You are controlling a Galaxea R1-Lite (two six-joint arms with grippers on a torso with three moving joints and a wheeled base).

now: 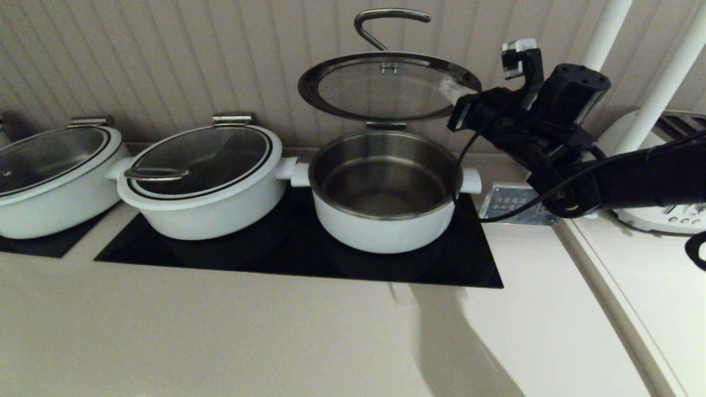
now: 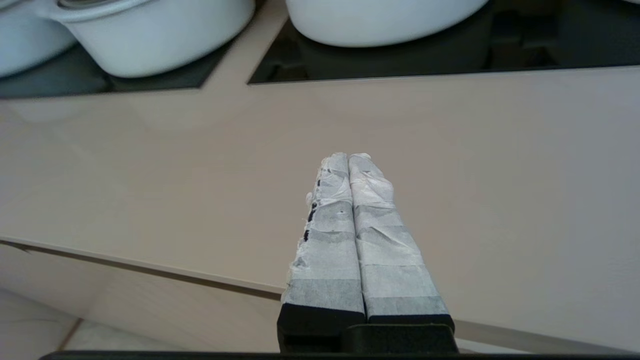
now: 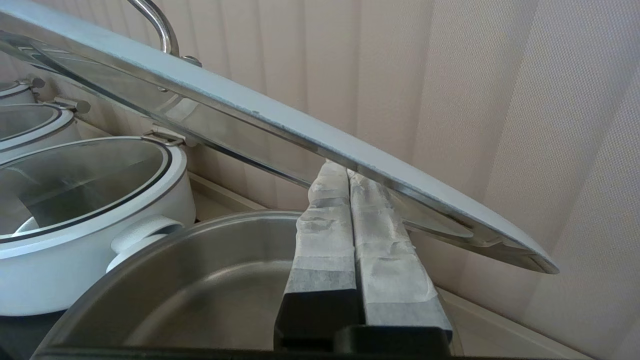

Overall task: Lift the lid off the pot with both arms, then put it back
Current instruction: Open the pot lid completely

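Note:
The white pot (image 1: 386,220) with a steel inside stands open on the black cooktop (image 1: 474,270). Its glass lid (image 1: 389,88) is tilted up on its rear hinge, handle on top. My right gripper (image 1: 456,95) is at the lid's right rim. In the right wrist view its taped fingers are pressed together, and the gripper (image 3: 345,170) has its tips against the underside of the lid (image 3: 280,125), above the pot (image 3: 200,280). My left gripper (image 2: 349,157) is shut and empty over the beige counter, in front of the pots; it does not show in the head view.
Two more white pots with closed glass lids stand to the left (image 1: 204,182) (image 1: 52,176). A control panel (image 1: 507,204) lies right of the cooktop. A white appliance (image 1: 662,218) and white poles stand at the far right. The ribbed wall is close behind the lid.

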